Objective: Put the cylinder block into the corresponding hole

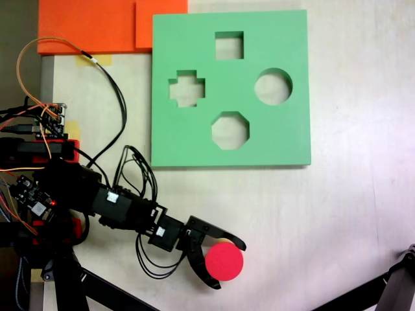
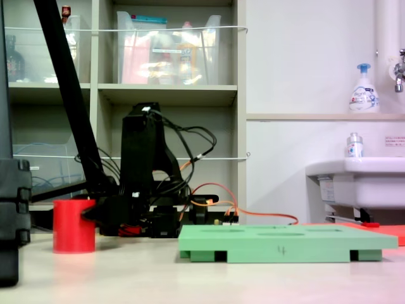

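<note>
The red cylinder block (image 1: 224, 261) stands upright on the pale table near the front edge, well below the green foam board (image 1: 285, 142). My gripper (image 1: 227, 265) reaches in from the left. Its two black jaws lie against the cylinder's upper and lower-left sides, shut on it. The circular hole (image 1: 273, 87) sits at the board's right side, beside the square, cross and octagonal cutouts. In the low fixed view the cylinder block (image 2: 74, 226) rests on the table at the left, with the arm behind it and the board (image 2: 285, 244) lying flat to the right.
Orange foam sheets (image 1: 91, 26) lie at the top left, touching the board's corner. Circuit boards and loose cables (image 1: 45, 120) crowd the left edge by the arm's base. Black stand legs (image 1: 97, 285) cross the bottom corners. A shelf and a sink (image 2: 361, 180) stand behind the table.
</note>
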Controlling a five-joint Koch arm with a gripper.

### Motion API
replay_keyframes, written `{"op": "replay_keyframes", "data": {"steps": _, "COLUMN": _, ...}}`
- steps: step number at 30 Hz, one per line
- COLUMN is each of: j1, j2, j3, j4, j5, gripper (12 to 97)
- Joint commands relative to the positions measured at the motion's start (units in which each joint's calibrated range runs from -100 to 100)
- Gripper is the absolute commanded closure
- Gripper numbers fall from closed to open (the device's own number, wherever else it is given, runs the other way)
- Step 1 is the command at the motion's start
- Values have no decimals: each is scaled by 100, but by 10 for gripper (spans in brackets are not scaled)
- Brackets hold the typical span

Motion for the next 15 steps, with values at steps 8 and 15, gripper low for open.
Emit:
{"op": "replay_keyframes", "data": {"steps": 8, "j1": 425, "j2": -2836, "j3": -44, "j4": -164, "j5": 63, "gripper": 730}}
{"op": "replay_keyframes", "data": {"steps": 15, "j1": 1167, "j2": -4316, "j3": 425, "j4": -1512, "j5": 29, "gripper": 730}}
